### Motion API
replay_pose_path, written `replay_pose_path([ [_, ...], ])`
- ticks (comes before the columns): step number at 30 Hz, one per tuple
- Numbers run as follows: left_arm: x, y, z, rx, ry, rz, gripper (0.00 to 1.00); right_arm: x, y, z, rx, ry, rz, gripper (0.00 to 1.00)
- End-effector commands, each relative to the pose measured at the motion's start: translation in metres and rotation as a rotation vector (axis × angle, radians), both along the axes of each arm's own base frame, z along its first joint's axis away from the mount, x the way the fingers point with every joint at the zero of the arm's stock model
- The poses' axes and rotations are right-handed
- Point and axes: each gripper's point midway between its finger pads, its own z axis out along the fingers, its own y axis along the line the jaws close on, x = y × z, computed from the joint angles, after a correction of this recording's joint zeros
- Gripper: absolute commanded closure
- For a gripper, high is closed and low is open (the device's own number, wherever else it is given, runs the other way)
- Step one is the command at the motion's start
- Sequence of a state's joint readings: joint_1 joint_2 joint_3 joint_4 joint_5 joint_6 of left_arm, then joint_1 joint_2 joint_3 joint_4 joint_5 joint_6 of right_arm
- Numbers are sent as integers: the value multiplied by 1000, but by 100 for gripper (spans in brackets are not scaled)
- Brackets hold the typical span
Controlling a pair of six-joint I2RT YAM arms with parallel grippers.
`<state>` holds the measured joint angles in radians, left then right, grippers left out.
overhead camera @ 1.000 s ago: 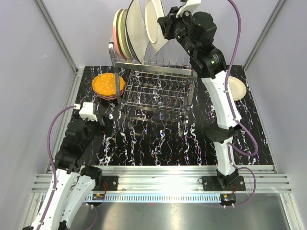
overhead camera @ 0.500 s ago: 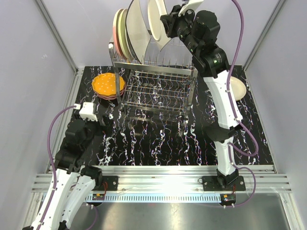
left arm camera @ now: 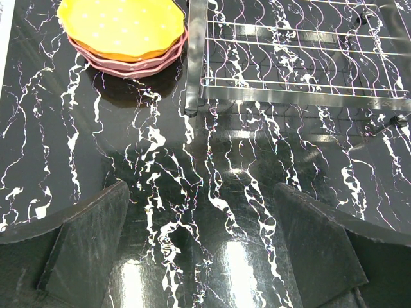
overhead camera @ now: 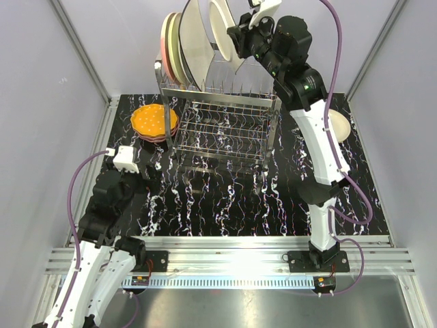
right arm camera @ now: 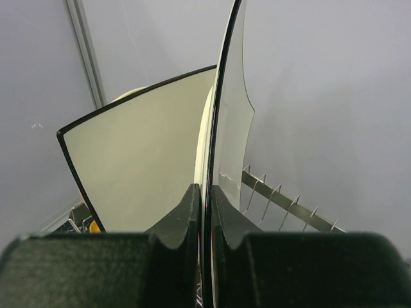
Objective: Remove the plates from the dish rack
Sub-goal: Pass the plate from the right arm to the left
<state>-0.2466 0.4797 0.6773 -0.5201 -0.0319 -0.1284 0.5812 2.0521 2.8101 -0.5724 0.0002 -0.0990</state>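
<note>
Right gripper (right arm camera: 205, 192) is pinched tight on the rim of a cream plate (right arm camera: 232, 128), held upright above the dish rack (overhead camera: 225, 126) beside the square plate (right arm camera: 141, 154). This looks like the set-down, and next it must settle between the rack's pegs. Left gripper (left arm camera: 202, 237) gapes wide in front of the rack.

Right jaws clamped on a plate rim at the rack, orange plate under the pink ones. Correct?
No: the orange plate lies on top of the pink plates, per the left wrist view. The rest holds.
</note>
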Motion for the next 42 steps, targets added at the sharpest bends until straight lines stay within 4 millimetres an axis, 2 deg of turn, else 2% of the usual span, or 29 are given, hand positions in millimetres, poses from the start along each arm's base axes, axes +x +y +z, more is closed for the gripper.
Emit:
replay_pose_path([
  [1, 5, -4, 13, -9, -63, -23, 1, -85, -53, 151, 182, -458, -1, 100],
  [5, 5, -4, 12, -9, -61, -23, 1, -90, -50, 152, 144, -488, 7, 100],
  [6, 5, -4, 13, -10, -66, -21, 1, -86, -47, 147, 126, -484, 4, 100],
  [15, 2, -9, 17, -29, -81, -49, 1, -94, -49, 148, -9, -572, -43, 100],
  [24, 1, -10, 25, -56, -99, -46, 1, -114, -46, 155, -148, -689, -96, 100],
  [27, 0, -15, 38, -125, -108, -44, 1, -129, -52, 161, -222, -752, -132, 100],
  [29, -4, -28, 52, -213, -114, -87, 1, -132, -51, 157, -259, -759, -140, 100],
  [31, -7, -39, 66, -288, -128, -130, 1, -145, -62, 164, -287, -793, -167, 100],
  [32, -8, -44, 77, -324, -140, -144, 1, -144, -62, 159, -309, -787, -171, 100],
  [35, -14, -62, 98, -458, -136, -215, 1, -159, -72, 162, -343, -809, -186, 100],
  [36, -15, -67, 105, -519, -121, -222, 1, -171, -80, 167, -349, -832, -193, 100],
  [38, -19, -77, 117, -586, -113, -269, 1, -171, -83, 159, -381, -818, -214, 100],
  [39, -20, -81, 123, -648, -88, -272, 1, -175, -84, 158, -393, -825, -217, 100],
  [40, -22, -84, 129, -683, -81, -283, 1, -190, -93, 164, -402, -862, -231, 100],
  [42, -23, -89, 136, -793, -33, -281, 1, -193, -90, 152, -451, -865, -223, 100],
])
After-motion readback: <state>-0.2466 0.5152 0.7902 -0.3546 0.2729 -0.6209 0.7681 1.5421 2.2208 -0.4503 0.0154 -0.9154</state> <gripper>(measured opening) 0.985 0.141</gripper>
